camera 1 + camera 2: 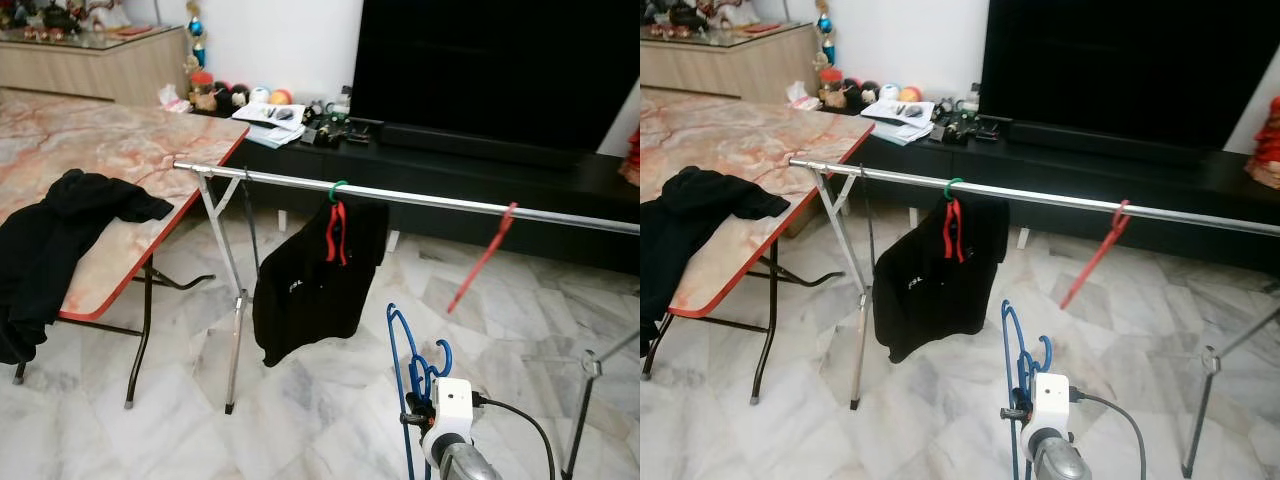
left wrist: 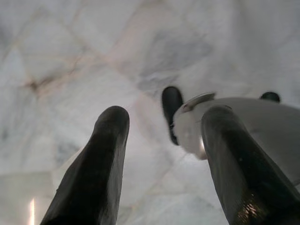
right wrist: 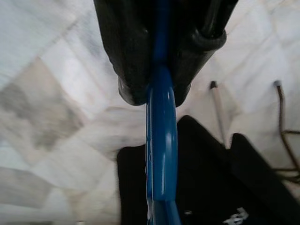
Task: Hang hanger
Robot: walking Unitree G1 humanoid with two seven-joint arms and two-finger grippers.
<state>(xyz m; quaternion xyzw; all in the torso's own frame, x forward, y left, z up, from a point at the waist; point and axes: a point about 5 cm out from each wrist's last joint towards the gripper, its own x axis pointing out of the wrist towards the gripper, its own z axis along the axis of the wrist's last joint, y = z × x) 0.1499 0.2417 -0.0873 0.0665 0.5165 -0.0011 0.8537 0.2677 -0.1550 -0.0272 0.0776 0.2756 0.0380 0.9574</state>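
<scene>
A blue plastic hanger (image 1: 405,380) stands upright low in front of me, held by my right gripper (image 3: 157,89), which is shut on it. The hanger sits well below and short of the silver clothes rail (image 1: 420,198). On that rail hang a black garment (image 1: 315,275) on a red hanger with a green hook (image 1: 337,188), and an empty red hanger (image 1: 485,255) further right. My left gripper (image 2: 164,126) hangs open over the marble floor with nothing between its fingers.
A folding table (image 1: 120,160) with a black garment (image 1: 60,235) draped on it stands at the left. Behind the rail are a dark TV bench (image 1: 480,160) and a large screen (image 1: 500,70). The rack's legs (image 1: 235,330) stand on the marble floor.
</scene>
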